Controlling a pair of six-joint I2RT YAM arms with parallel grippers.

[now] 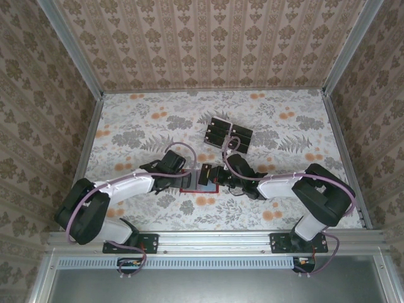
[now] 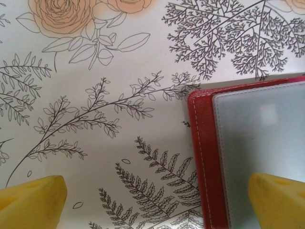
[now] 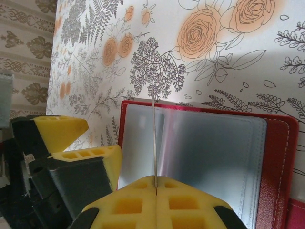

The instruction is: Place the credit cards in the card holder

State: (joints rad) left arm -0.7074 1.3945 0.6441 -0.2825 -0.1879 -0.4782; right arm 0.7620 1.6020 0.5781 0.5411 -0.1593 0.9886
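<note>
surface: floral-print table (image 1: 139,120) | near-edge centre: red card holder (image 1: 192,188), lying open | mid-table toward far edge: rack (image 1: 227,134) holding black credit cards (image 1: 218,129)

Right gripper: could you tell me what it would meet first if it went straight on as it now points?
Probably the open red wallet: the right gripper, shut on a thin card, points at its clear pockets, so the card's edge would touch there first, though depth is unclear.

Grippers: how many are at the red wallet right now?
2. The left gripper, open, straddles the wallet's edge. The right gripper, shut on a thin card held on edge, is over the clear pockets.
</note>
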